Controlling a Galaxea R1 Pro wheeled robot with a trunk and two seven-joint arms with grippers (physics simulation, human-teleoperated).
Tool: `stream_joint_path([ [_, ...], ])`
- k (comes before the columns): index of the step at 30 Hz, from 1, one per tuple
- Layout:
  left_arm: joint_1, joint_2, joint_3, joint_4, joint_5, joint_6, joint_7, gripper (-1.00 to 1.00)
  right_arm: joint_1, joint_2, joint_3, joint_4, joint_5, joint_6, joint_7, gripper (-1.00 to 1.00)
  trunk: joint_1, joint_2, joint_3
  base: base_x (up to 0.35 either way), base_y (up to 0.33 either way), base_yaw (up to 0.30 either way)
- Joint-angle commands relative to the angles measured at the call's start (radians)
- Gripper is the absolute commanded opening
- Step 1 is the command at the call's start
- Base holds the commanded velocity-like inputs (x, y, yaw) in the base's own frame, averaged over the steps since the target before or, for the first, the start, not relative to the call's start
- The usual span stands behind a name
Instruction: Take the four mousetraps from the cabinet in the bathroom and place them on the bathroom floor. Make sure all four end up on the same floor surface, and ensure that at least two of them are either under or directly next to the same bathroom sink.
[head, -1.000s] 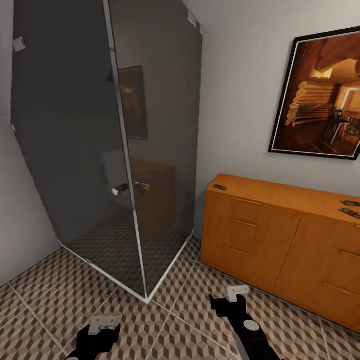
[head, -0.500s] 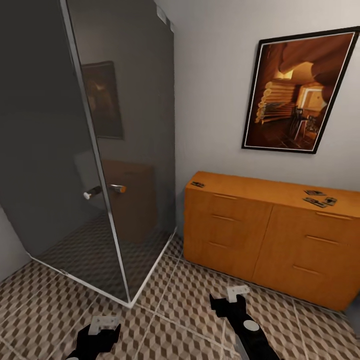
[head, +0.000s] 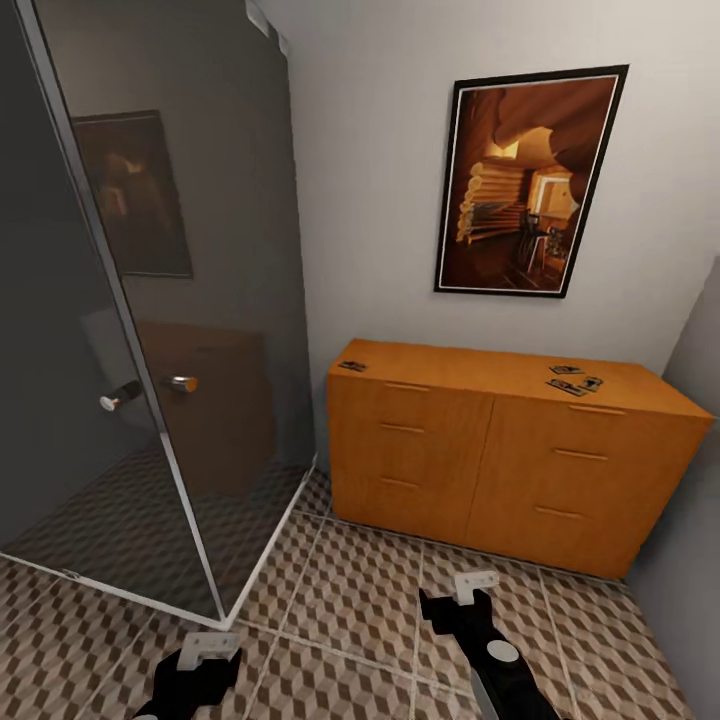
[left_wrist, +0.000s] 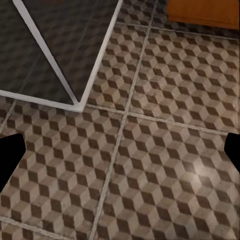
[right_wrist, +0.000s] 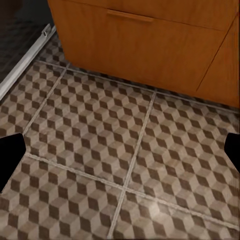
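Note:
The orange-brown cabinet (head: 480, 450) stands against the far wall, its drawers shut. One mousetrap (head: 352, 366) lies on the left end of its top, and a small cluster of mousetraps (head: 572, 381) lies near the right end. My left gripper (head: 208, 646) and right gripper (head: 472, 586) hang low over the bathroom floor (head: 370, 600), well short of the cabinet. Both are open and hold nothing. In the left wrist view the left gripper (left_wrist: 120, 155) spans bare cube-pattern tiles. The right gripper (right_wrist: 120, 155) spans tiles just before the cabinet's base (right_wrist: 150, 45). The bathroom sink is out of view.
A dark glass shower enclosure (head: 130, 330) with a chrome door knob (head: 180, 383) takes up the left side, its white frame corner (head: 222, 620) close to my left arm. A framed picture (head: 525, 185) hangs above the cabinet. A grey wall (head: 690, 520) closes off the right.
The camera has swung to the right, so the cabinet has slid from the right edge toward the middle of the view. Both arms keep the same pose.

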Motion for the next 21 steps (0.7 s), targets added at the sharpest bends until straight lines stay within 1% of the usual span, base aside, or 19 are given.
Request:
stream_joint_path([
  [1, 0.000, 0.000, -0.001, -0.001, 0.000, 0.005, 0.004, 1.00, -0.001, 0.000, 0.003, -0.001, 0.001, 0.006, -0.006, 1.00, 0.000, -0.001, -0.002, 0.000, 0.000, -0.278],
  [7, 0.000, -0.001, -0.020, 0.003, 0.000, 0.005, 0.004, 1.00, -0.001, -0.001, 0.002, -0.001, 0.001, 0.005, -0.007, 1.00, 0.000, -0.001, -0.004, 0.000, 0.000, -0.278],
  [21, 0.000, -0.001, -0.025, 0.006, 0.000, 0.005, 0.004, 1.00, -0.001, -0.001, 0.002, -0.001, 0.001, 0.005, -0.007, 1.00, 0.000, -0.001, -0.010, 0.000, 0.000, -0.278],
])
